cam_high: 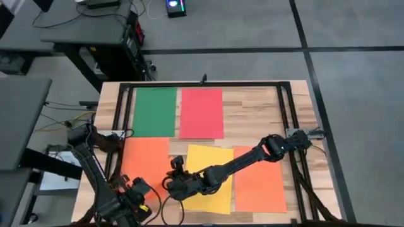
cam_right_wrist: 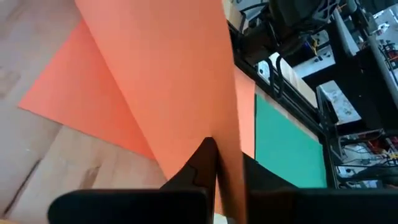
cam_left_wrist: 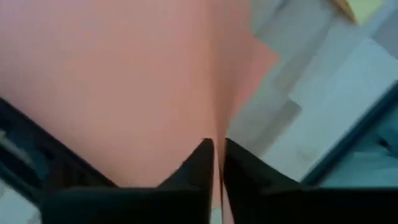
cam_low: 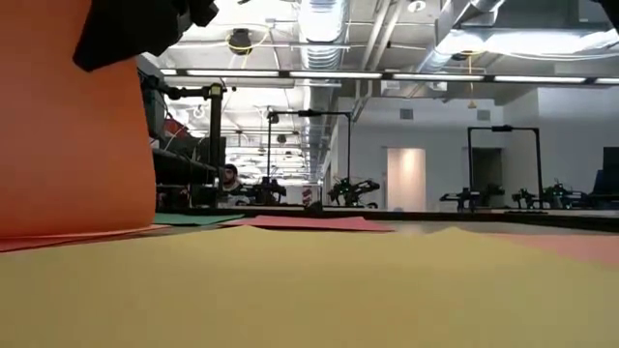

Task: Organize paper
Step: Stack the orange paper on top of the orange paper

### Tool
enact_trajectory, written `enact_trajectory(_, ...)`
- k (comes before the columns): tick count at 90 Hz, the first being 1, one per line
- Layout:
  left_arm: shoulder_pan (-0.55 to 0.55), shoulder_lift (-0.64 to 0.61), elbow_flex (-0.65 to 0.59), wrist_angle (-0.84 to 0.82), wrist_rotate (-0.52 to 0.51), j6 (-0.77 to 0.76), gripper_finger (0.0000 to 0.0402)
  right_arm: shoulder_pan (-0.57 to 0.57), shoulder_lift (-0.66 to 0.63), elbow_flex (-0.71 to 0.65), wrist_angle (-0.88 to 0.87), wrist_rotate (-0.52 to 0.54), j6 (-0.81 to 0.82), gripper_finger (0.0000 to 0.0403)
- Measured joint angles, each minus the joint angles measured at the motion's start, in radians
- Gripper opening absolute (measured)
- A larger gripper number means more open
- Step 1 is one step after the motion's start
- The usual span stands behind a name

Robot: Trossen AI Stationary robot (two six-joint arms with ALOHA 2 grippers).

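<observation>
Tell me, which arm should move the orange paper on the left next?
Probably the left. The left tool pinches the left orange sheet from its own side of the table. The right tool pinches it too, but its arm has to stretch across the yellow sheet.

Pale wooden bench (cam_high: 252, 110) with a black frame (cam_high: 208, 84) along its far edge and down both sides. Lying flat at the far side, a green sheet (cam_high: 154, 111) and a pink-red sheet (cam_high: 201, 113) just beside each other. Nearer, an orange sheet (cam_high: 146, 165) at left, a yellow sheet (cam_high: 211, 183) slightly askew in the middle, another orange sheet (cam_high: 259, 180) at right.
</observation>
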Motion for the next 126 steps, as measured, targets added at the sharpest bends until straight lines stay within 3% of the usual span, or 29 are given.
enact_trajectory(21,0.029,0.0,0.003,0.008,0.047,-0.034,0.0,0.008,-0.031,0.0,-0.054,0.004,0.0,0.0013)
enact_trajectory(47,0.088,0.0,0.003,0.024,0.072,-0.107,0.0,0.024,-0.09,0.0,-0.233,-0.024,0.071,0.0118)
enact_trajectory(62,0.107,0.0,0.003,0.032,0.072,-0.109,0.0,0.006,-0.088,0.0,-0.298,-0.029,0.092,0.0152)
enact_trajectory(97,0.121,0.0,0.003,0.239,0.005,-0.009,0.0,-0.077,-0.047,0.0,-0.239,-0.054,0.113,0.0156)
enact_trajectory(126,0.127,0.018,-0.001,0.24,-0.04,-0.022,0.0,-0.137,-0.045,0.0,-0.141,-0.062,0.073,0.0156)
